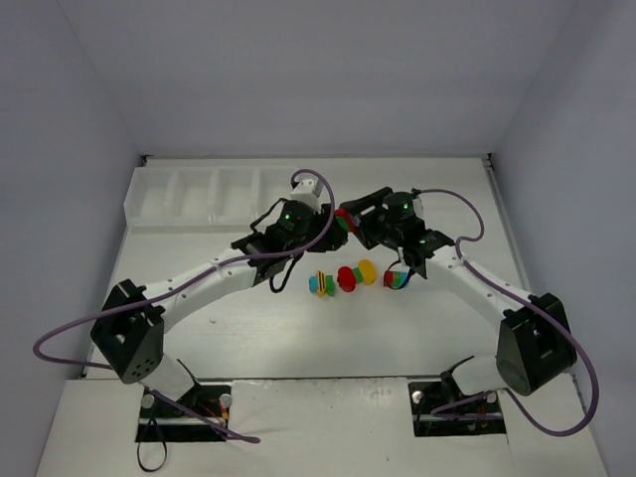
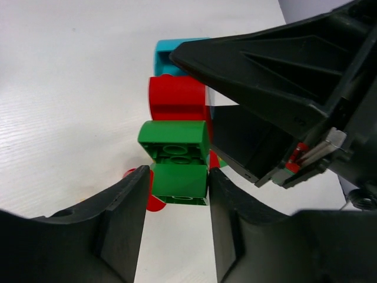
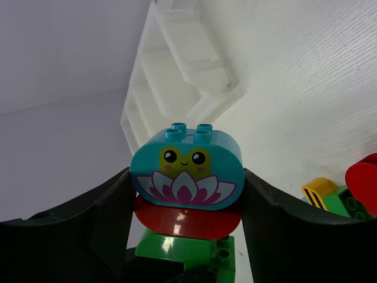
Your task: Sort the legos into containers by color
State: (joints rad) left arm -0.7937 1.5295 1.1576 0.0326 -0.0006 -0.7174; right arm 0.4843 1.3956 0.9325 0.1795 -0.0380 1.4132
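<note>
Both grippers hold one stack of legos [image 1: 344, 220] above the table: a cyan brick with a lotus face [image 3: 185, 171], a red rounded brick [image 3: 188, 219] and a green brick [image 2: 179, 177]. My left gripper [image 2: 179, 184] is shut on the green brick. My right gripper [image 3: 187, 177] is shut on the cyan brick at the other end. The red brick [image 2: 175, 97] sits between them. The translucent white tray [image 1: 204, 194] with four compartments lies at the far left, and also shows in the right wrist view [image 3: 177, 65].
Several more lego stacks lie on the table just in front of the grippers: one striped multicoloured [image 1: 321, 283], a red one [image 1: 348, 277], a yellow one [image 1: 367, 270] and another multicoloured one [image 1: 397, 278]. A yellow striped brick [image 3: 318, 190] shows at the left end of the row.
</note>
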